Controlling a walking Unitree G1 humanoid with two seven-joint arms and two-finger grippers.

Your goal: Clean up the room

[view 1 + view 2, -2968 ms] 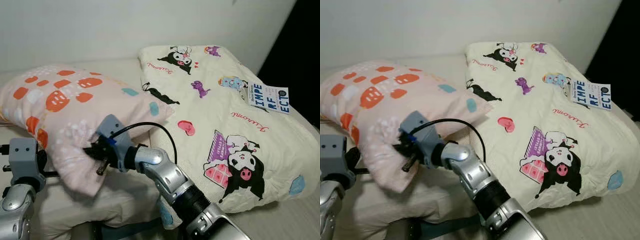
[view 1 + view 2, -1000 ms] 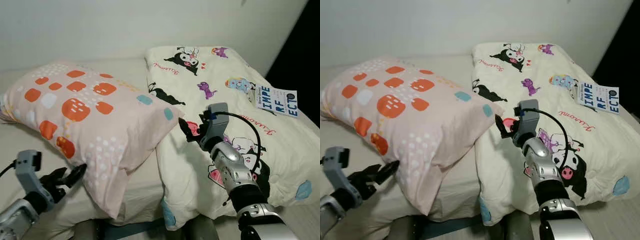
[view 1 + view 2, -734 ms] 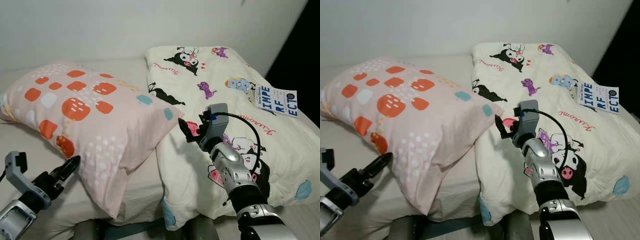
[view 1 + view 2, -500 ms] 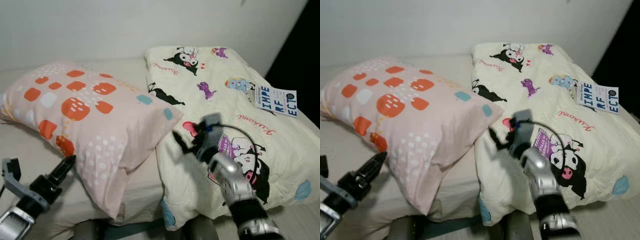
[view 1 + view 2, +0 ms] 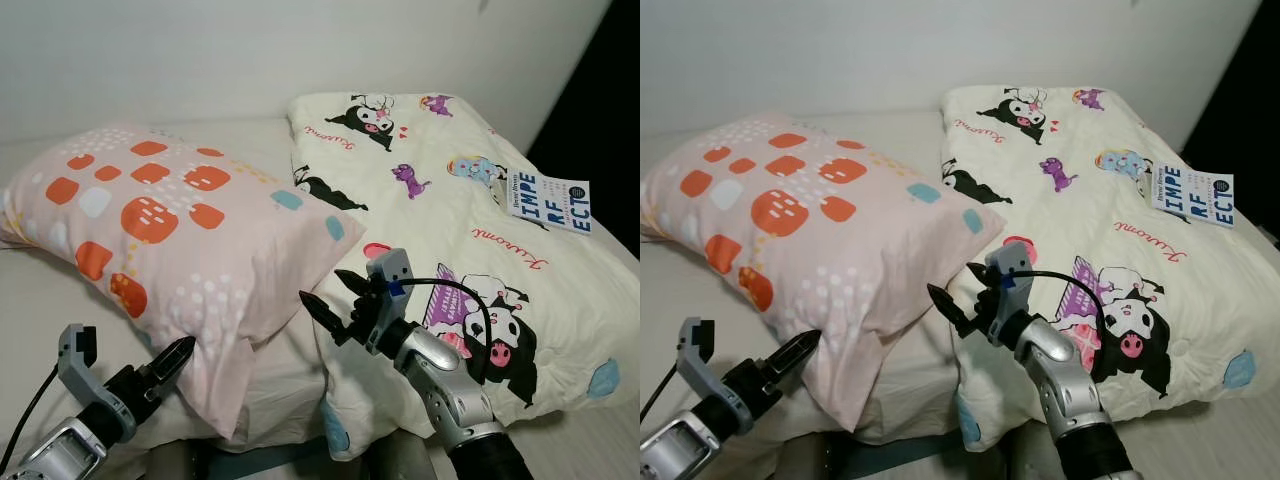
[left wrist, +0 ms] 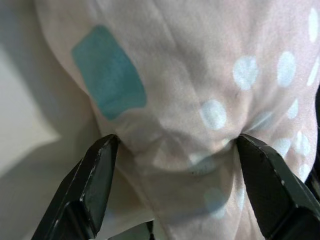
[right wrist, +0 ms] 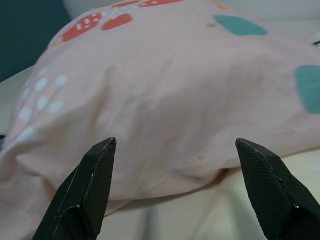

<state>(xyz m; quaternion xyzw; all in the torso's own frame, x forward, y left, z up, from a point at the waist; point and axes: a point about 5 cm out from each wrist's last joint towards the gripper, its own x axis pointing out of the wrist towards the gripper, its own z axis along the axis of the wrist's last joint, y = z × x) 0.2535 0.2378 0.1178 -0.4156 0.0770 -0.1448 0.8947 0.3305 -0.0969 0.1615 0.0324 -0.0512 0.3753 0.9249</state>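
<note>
Left wrist view: wide-open left pincer [image 6: 172,150] against pillow [image 6: 200,75].

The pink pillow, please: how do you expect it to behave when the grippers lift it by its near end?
The pink pillow looks soft: its cover puckers between the left gripper fingers, so it will probably sag. It seems plump and likely light. The right gripper is open just short of it, so a shallow pinch might catch only cloth.

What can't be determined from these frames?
- Whether the left gripper grips the pink pillow: its left wrist view shows fabric between open fingers, contact unclear.
- Small print on the white book on the cartoon blanket: too small in the eye views.
- What lies under the pillow's near corner: hidden by the pillow.
- The right gripper is open, short of the pillow.
</note>
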